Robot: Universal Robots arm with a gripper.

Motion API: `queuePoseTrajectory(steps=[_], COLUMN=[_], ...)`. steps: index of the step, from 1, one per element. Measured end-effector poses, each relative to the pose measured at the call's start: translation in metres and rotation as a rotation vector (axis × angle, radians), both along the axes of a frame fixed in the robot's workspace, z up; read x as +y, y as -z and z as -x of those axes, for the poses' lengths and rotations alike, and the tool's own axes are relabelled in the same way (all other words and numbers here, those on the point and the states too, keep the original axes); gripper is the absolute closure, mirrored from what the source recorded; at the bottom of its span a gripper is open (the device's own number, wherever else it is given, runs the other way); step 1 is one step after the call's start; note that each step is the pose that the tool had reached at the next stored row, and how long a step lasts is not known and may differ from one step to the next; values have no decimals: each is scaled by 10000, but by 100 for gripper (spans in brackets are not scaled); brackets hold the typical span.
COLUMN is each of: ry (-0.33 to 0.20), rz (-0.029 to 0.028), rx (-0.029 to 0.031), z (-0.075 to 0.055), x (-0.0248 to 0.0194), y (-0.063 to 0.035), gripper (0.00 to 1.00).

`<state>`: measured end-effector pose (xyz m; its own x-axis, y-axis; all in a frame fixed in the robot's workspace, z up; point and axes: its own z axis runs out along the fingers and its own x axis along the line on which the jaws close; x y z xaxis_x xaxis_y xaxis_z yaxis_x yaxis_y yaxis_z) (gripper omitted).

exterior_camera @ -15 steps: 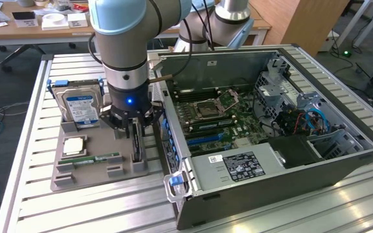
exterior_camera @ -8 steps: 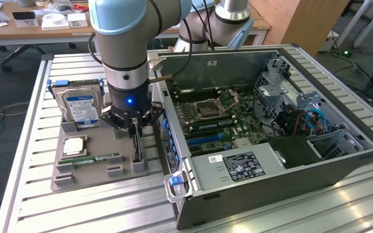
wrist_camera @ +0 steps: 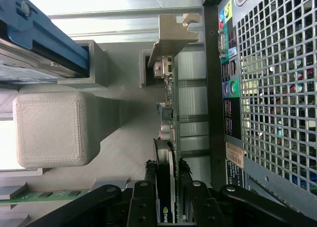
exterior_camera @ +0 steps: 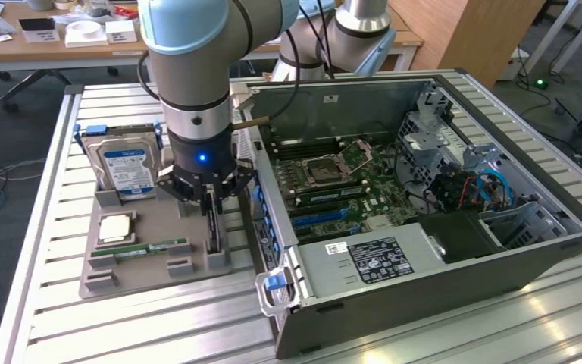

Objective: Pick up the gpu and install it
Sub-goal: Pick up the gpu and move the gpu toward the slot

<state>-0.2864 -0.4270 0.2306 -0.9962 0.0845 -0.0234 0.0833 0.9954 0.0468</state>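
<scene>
Exterior view, from its left to its right. On the slatted desk (exterior_camera: 149,326), a grey holder (exterior_camera: 99,282) carrying a silver hard drive (exterior_camera: 124,163): blue label, print too small to read. Nearer the camera, a processor chip (exterior_camera: 117,226) and a green RAM stick (exterior_camera: 154,246), markings illegible. At the holder's side nearest the computer case (exterior_camera: 392,326), the gpu (exterior_camera: 214,241), standing on its long edge in a slot, with the claw (exterior_camera: 210,205) directly above, clamped on its upper edge. Inside the open case, the motherboard (exterior_camera: 336,178); on the power supply, a dark label (exterior_camera: 372,259) with white marks, unreadable.

Wrist view. Confirms the grip: fingers (wrist_camera: 150,175) pressed against both faces of the gpu (wrist_camera: 167,123), silver bracket (wrist_camera: 171,36) at the far end. Between the fingers, a green-and-white logo patch (wrist_camera: 165,216), only partly legible. On the case's rear panel (wrist_camera: 277,88), a pale sticker (wrist_camera: 234,155), unreadable.

Risks, as judged:
- Narrow pinch on a thin card, so liable to pivot or slip under a quick lift.
- Likely to bind in the slot, or drag the holder along, if pulled off-vertical.
- Bracket close to the case wall, so apt to snag there.
</scene>
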Motion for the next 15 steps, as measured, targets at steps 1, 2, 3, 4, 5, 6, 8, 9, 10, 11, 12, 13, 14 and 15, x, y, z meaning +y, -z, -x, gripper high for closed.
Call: queuePoseTrajectory(steps=[1, 2, 3, 4, 5, 6, 8, 9, 10, 11, 12, 13, 14, 15], ry=[0, 0, 0, 0, 0, 0, 0, 0, 0, 0, 0, 0, 0, 0], rz=[0, 0, 0, -1, -1, -1, -1, -1, -1, -1, -1, -1, 0, -1], rx=[1, -1, -1, 0, -1, 0, 0, 0, 0, 0, 0, 0, 0, 0], z=[0, 0, 0, 0, 0, 0, 0, 0, 0, 0, 0, 0, 0, 0], x=[0, 0, 0, 0, 0, 0, 0, 0, 0, 0, 0, 0, 0, 0], y=[0, 0, 0, 0, 0, 0, 0, 0, 0, 0, 0, 0, 0, 0], gripper=[73, 73, 74, 74, 74, 74, 74, 74, 74, 74, 74, 74, 74, 74])
